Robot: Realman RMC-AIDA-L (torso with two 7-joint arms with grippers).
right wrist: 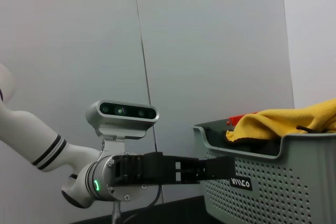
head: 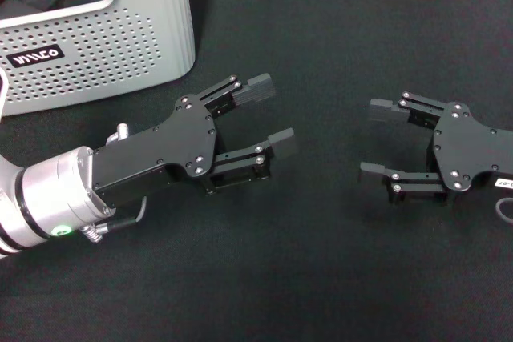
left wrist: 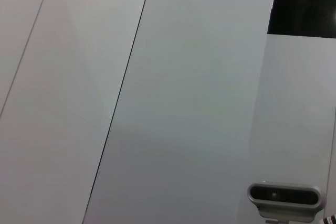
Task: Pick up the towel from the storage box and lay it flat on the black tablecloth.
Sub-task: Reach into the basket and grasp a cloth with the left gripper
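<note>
Both the left end effector (head: pixel 268 114) and right end effector (head: pixel 378 138) hover open and empty above the black tablecloth (head: pixel 337 30); the towel (right wrist: pixel 283 121) sits in the storage box (head: pixel 104 46).

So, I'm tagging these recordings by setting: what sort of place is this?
Probably a robot lab or test bench: plain grey wall panels behind, a table under the black tablecloth, and the storage box with the towel staged before both open grippers.
</note>
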